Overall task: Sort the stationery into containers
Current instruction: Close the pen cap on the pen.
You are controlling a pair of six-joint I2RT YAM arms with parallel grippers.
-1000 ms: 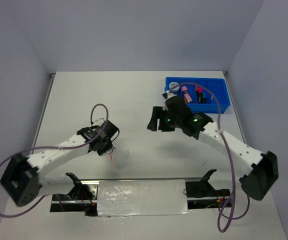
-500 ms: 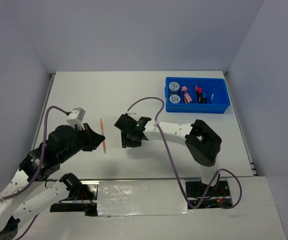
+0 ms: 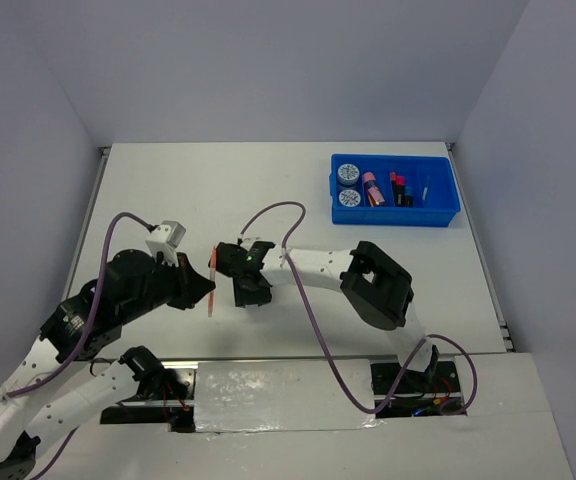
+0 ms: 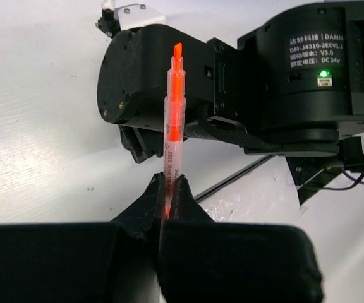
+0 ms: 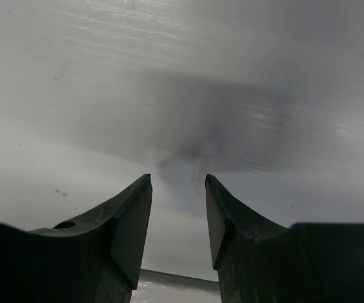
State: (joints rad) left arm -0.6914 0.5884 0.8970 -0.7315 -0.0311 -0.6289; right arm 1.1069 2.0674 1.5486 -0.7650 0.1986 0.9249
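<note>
Orange first, nearest me: one thin orange pen [image 4: 174, 107] with a clear barrel. It is pinched near its middle in the left gripper [image 4: 168, 183], whose black fingers are pressed tight against it, so the coloured tip sticks out beyond them. Pen and gripper sit well to the left of the bright-blue plastic tray [image 3: 398, 221] and nearer the arm bases than it is. Half a second ago the pen was a little farther from the tray. It has drifted towards the tray's side, and the left arm has leaned in with it.

Just beside the pen, on the side facing the tray, is the right gripper [image 5: 177, 180]. Since the earlier frame it has slid away from the tray and come close to the pen, and its jaws have narrowed. They now stand partly apart with nothing between them, only the white table [image 5: 106, 63] beneath. I cannot tell whether it touches the pen.

Farthest off is the single tray, its contents lying as before. At its left end are two round blue-white tape discs [image 3: 349, 175], one behind the other. Beside them, towards the tray's middle, lies one pink cylinder [image 3: 371, 185]. Next comes a cluster of short black highlighters [image 3: 400, 190] with coloured caps, too small to count. One thin pale pen [image 3: 425, 192] lies towards the tray's right end.
</note>
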